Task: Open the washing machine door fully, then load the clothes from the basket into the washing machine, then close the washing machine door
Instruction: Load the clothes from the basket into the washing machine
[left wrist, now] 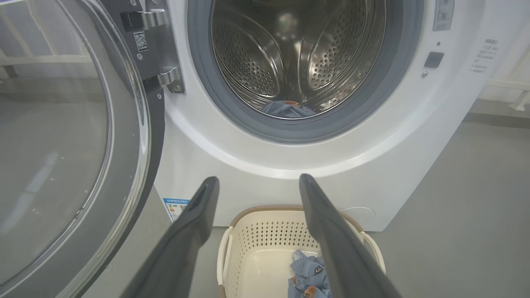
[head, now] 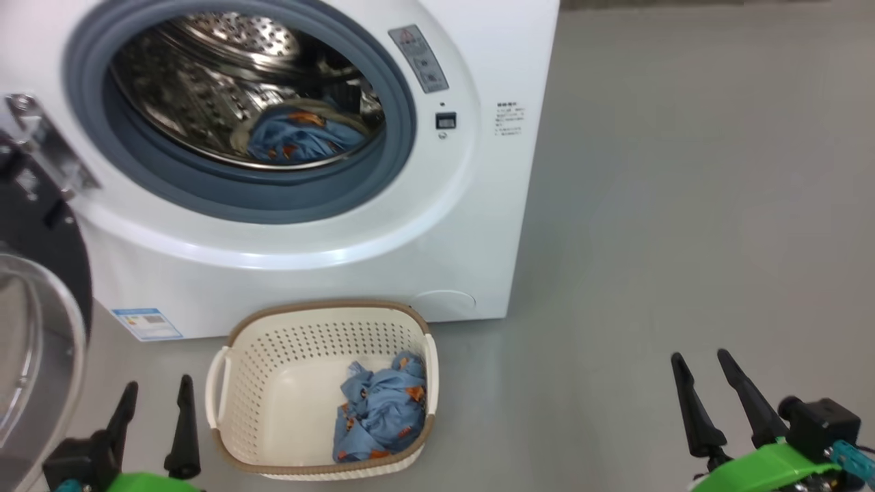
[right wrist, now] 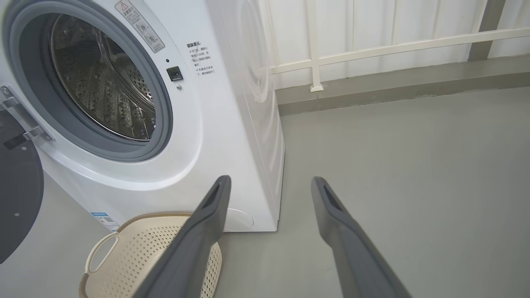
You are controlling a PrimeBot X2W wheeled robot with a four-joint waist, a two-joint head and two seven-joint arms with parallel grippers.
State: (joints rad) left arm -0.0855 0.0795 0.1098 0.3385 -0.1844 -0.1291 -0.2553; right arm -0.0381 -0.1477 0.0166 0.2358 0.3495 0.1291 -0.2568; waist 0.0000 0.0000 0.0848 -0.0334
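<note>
Head above, wrists low (shared: washing machine (head: 444, 225))

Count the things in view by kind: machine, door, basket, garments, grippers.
Washing machine: 1
Washing machine door: 1, open
Basket: 1
Blue printed garments: 2, garment in the drum, garment in the basket
Grippers: 2, left gripper, right gripper, both open
Total: 7

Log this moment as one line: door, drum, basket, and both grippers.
door: open | drum: blue printed garment inside | basket: second blue printed garment | left gripper: open, empty | right gripper: open, empty
</note>
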